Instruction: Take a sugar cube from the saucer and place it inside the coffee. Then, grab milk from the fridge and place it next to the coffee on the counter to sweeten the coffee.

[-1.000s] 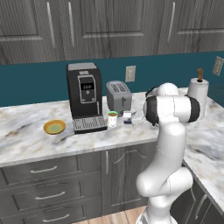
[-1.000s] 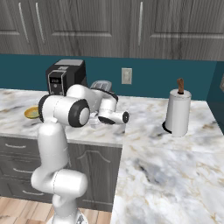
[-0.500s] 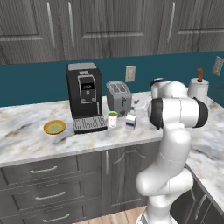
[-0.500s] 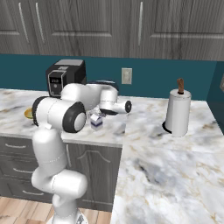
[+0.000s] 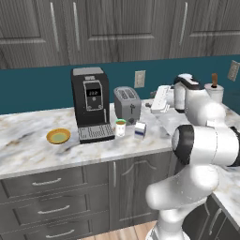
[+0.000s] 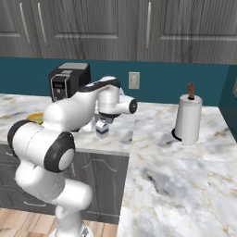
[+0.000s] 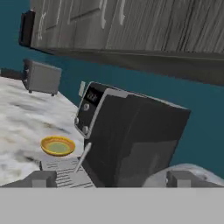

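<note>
The milk (image 5: 139, 130) carton, white with blue markings, stands upright on the counter (image 5: 28, 150) just right of the coffee (image 5: 121, 127), a white cup with a green rim. The carton also shows in the right base view (image 6: 102, 129). The yellow-rimmed saucer (image 5: 58, 136) lies left of the coffee machine, and it shows again in the hand view (image 7: 57, 145). I cannot make out the sugar cube. The fridge is out of view. My gripper (image 5: 153, 104) hangs above the counter, up and to the right of the carton, beside the toaster. It is open (image 7: 111, 179) and holds nothing.
A black coffee machine (image 5: 91, 103) and a silver toaster (image 5: 127, 104) stand against the teal wall behind the cup. A paper towel roll (image 6: 189, 120) stands in the right corner. Dark drawers (image 5: 51, 206) run below the counter, and grey cabinets (image 5: 117, 28) hang overhead.
My hand has risen from beside the milk carton and drawn back up and to the right. The carton stays standing next to the cup. The jaws stay open.
</note>
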{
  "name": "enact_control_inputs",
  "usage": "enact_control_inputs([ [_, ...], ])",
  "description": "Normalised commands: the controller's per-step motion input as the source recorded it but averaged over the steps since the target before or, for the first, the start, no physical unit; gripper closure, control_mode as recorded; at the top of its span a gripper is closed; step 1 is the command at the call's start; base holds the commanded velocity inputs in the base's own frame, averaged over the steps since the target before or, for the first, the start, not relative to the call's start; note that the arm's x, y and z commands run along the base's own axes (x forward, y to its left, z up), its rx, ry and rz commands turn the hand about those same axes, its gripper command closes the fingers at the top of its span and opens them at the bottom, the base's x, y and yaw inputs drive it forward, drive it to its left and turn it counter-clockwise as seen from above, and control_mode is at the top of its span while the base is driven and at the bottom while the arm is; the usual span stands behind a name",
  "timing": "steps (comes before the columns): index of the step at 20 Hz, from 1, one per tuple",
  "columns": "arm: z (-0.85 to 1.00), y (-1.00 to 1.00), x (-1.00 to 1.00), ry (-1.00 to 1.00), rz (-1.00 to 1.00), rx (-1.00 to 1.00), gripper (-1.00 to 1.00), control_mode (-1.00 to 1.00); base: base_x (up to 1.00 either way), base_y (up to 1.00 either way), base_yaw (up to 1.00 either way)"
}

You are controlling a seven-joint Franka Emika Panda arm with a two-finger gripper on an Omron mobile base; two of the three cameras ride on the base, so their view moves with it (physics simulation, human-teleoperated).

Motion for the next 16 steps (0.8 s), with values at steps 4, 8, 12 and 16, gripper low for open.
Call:
enact_control_inputs([
  [4,0.98,0.41,-1.00,-0.55,0.00,-0.33,-1.00,-1.00,0.00,0.00,0.00],
  [8,0.67,0.27,-1.00,-0.78,0.00,-0.41,-1.00,-1.00,0.00,0.00,0.00],
  [12,0.27,0.30,-0.75,-0.73,0.00,-0.32,-1.00,-1.00,0.00,0.00,0.00],
  [16,-0.02,0.00,0.04,0.04,0.00,0.00,-1.00,-1.00,0.00,0.00,0.00],
])
